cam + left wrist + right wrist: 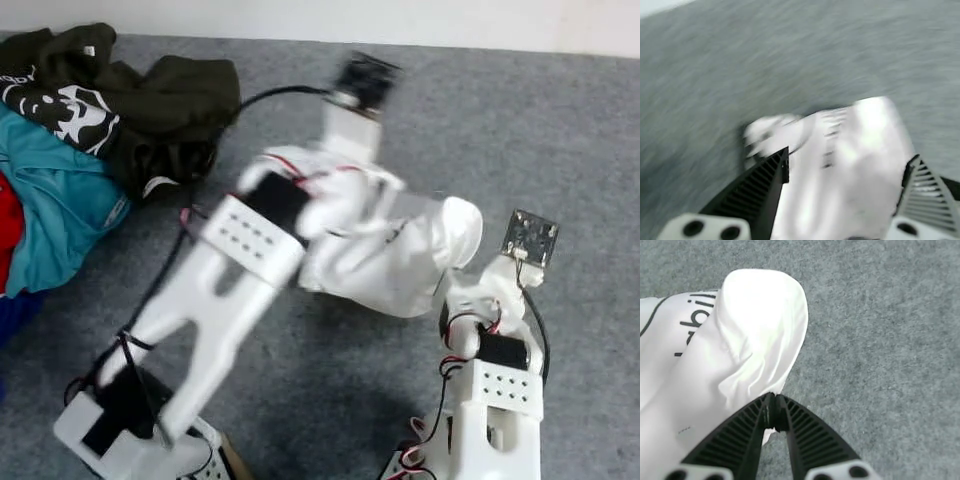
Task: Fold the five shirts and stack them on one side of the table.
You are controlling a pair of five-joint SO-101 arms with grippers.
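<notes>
The right end effector [775, 399] is seen closed tight on an edge of the white shirt [740, 340], with a fold of cloth pinched between its 2 black fingers [807, 432]. The left end effector [850, 156] is held over the same white shirt with its 2 fingers spread wide apart and nothing gripped. Whether the cloth is touched by them cannot be told. The white shirt is bunched and partly rolled rather than flat, and is laid on the grey bench [560, 120] between the 2 arms. In the high view the left arm [230, 270] is stretched across the left part of the white shirt, and the right arm [505, 385] is set just beside its right end. Well apart from the white shirt, toward the far left corner, other shirts are heaped: a dark shirt with a white print [60, 105], a teal shirt [60, 200] and a red shirt [8, 230], all crumpled and touching one another.
</notes>
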